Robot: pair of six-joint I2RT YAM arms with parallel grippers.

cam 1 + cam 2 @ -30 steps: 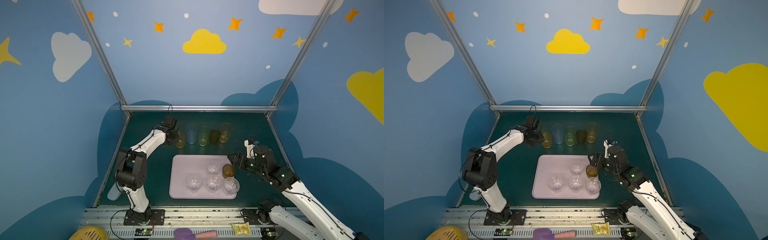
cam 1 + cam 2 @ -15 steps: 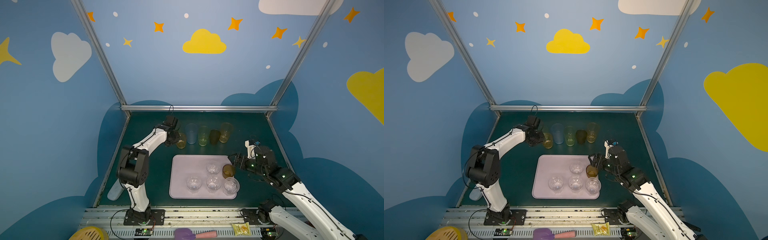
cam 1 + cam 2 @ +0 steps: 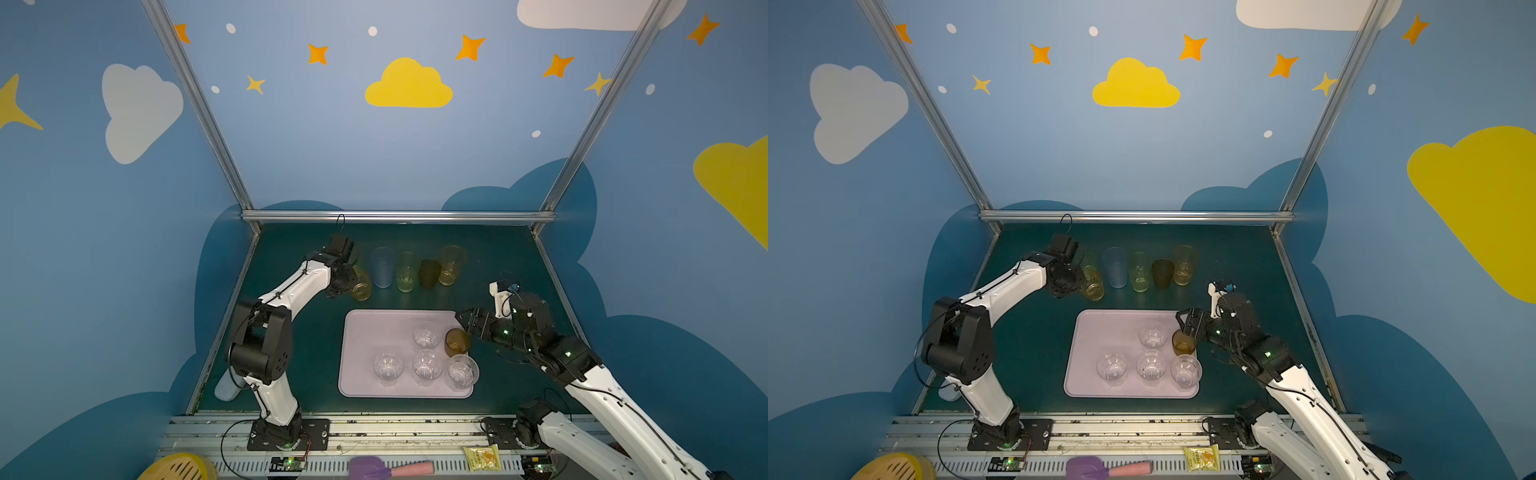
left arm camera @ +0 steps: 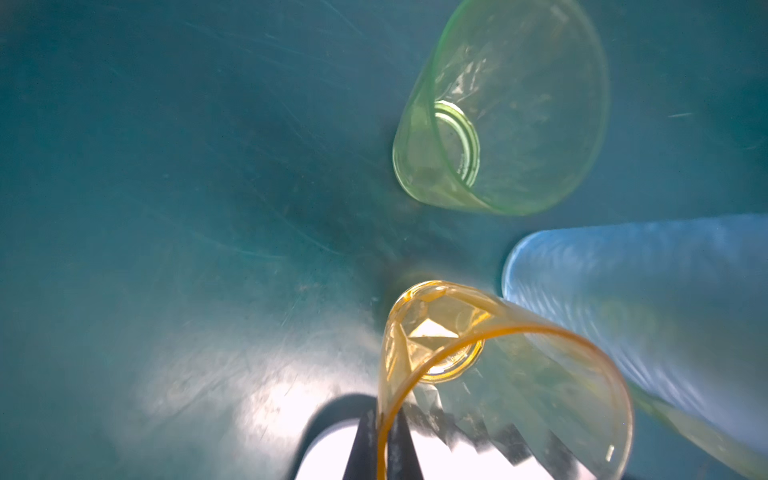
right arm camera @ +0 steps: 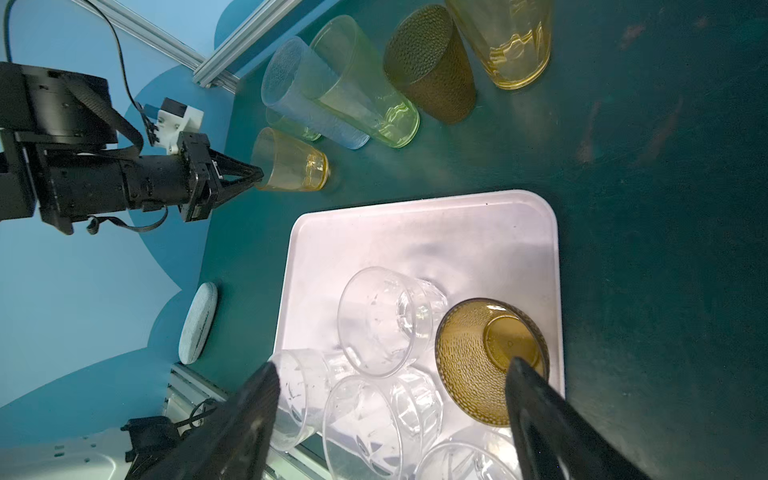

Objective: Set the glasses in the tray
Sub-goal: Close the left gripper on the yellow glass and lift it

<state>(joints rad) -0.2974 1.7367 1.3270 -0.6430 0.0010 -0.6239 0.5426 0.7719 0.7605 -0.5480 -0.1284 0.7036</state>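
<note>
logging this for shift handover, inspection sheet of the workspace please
surface: dark green tabletop, scuffed, no spills seen
job's things: tray holds four clear glasses plus brown glass at its right edge; amber glass, green glass, blue glass, yellow-green glass, dark brown glass, yellow glass on the table behind it
clutter: pale oval pad at table's left front edge; yellow basket, purple spatula, yellow packet on front rail
grippers: left gripper shut on amber glass rim; right gripper open by brown glass
cables: black loop above left wrist
surroundings: blue walls, clouds, stars; aluminium frame
</note>
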